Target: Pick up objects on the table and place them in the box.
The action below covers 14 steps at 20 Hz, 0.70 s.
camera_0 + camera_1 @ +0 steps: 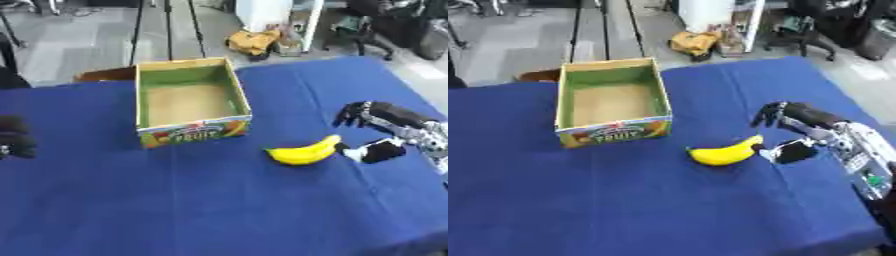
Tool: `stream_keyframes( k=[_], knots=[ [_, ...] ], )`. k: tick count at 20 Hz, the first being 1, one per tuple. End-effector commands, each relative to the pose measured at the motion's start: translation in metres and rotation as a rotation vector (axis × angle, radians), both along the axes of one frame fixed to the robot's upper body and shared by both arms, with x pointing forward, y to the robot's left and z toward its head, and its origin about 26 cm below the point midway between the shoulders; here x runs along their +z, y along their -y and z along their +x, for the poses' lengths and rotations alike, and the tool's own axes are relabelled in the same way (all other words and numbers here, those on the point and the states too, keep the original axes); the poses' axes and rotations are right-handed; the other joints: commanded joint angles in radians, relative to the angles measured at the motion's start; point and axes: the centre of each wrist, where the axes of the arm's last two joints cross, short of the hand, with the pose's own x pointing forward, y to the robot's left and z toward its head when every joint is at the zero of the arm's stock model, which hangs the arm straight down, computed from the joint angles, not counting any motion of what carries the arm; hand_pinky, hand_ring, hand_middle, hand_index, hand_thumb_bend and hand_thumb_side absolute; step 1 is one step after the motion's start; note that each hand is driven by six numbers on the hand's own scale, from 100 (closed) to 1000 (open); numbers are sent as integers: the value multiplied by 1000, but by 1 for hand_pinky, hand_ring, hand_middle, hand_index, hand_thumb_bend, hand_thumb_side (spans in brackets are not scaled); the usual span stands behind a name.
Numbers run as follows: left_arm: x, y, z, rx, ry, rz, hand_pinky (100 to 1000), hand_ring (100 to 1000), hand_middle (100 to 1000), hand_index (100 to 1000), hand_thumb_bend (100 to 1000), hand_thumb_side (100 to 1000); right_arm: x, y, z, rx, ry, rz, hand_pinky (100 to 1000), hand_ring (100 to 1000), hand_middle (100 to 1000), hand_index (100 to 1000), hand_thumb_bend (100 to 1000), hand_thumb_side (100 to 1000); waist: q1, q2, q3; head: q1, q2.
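Blue table (175, 200), box (188, 97) empty: right hand (794, 135) spread, unclosed beside banana (724, 152), pre-grasp; next close round it, lift.

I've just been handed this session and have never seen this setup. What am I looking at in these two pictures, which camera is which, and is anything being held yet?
Both pictures come from the robot's head, its left eye and its right eye, looking down at the same moment, so they nearly match. The robot is a humanoid upper body with two arms that end in fingered hands.

A blue cloth covers the table. On it stands an open cardboard box with a green lining and a fruit print on its front; it looks empty. To its right lies a yellow banana.

The right hand comes in from the right edge and sits just beside the banana's tip, fingers spread, holding nothing. The left hand shows only as a dark shape at the left edge of the left eye view; I cannot tell its fingers' state.
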Motion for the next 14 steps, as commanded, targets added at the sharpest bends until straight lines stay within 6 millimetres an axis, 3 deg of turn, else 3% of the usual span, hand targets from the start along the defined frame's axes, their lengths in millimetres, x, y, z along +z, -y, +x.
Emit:
stream_keyframes(
  k=[1,14],
  knots=[
    [10,-2,-1,7,36,-8,571,611,628,769,475,842,16,5,-1,0,29,-21,628,721,762,779,252,398,-4,-15,5,-2,2],
    [9,-1,0,-2,24,0,567,602,618,767,482,839,21,8,10,15,7,-68,653,753,789,778,258,382,-7,-18,15,-2,4]
  ],
)
